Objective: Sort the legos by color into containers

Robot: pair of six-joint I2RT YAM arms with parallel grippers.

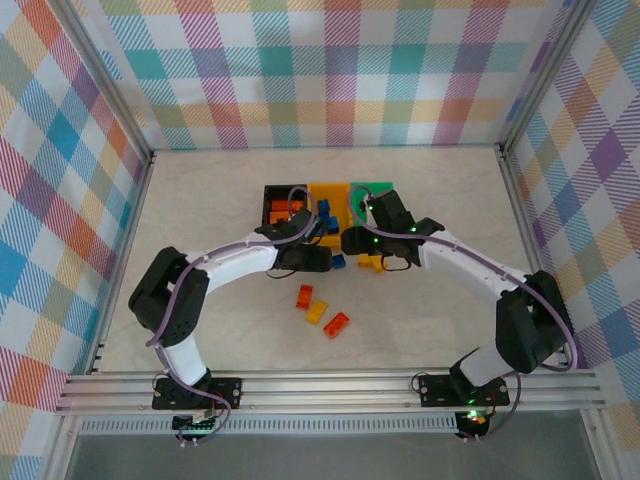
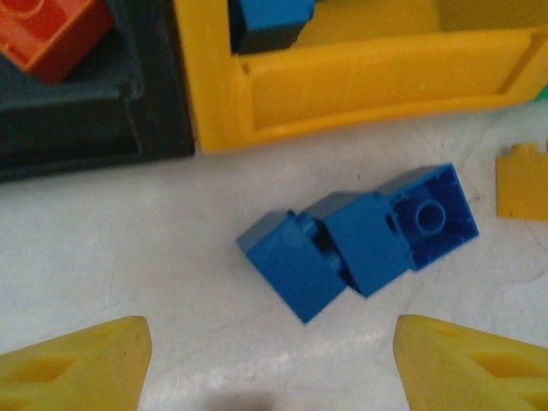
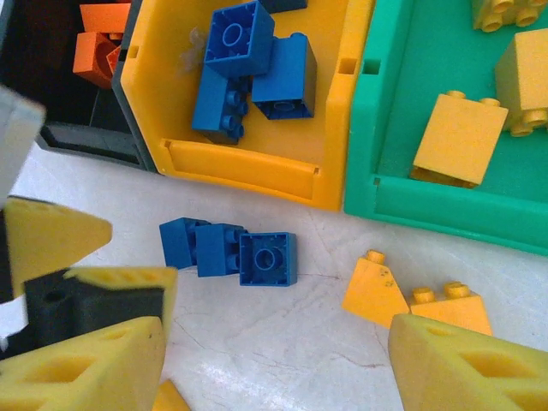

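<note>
Three joined containers stand mid-table: black (image 1: 270,195), yellow-orange (image 1: 335,192), green (image 1: 380,187). In the right wrist view, orange-red legos (image 3: 98,47) lie in the black one, blue legos (image 3: 244,68) in the yellow-orange one and yellow legos (image 3: 462,137) in the green one. A clump of blue legos (image 2: 360,240) (image 3: 229,250) lies on the table just in front of the yellow-orange container. My left gripper (image 2: 270,342) (image 1: 322,260) hovers open just short of the clump, nothing between its fingers. My right gripper (image 3: 278,342) (image 1: 352,241) is open beside it, also holding nothing.
Two yellow legos (image 3: 374,291) (image 3: 449,304) lie in front of the green container, near my right finger. Nearer the arms lie an orange-red lego (image 1: 304,296), a yellow one (image 1: 317,311) and another orange-red one (image 1: 337,323). The two grippers are close together.
</note>
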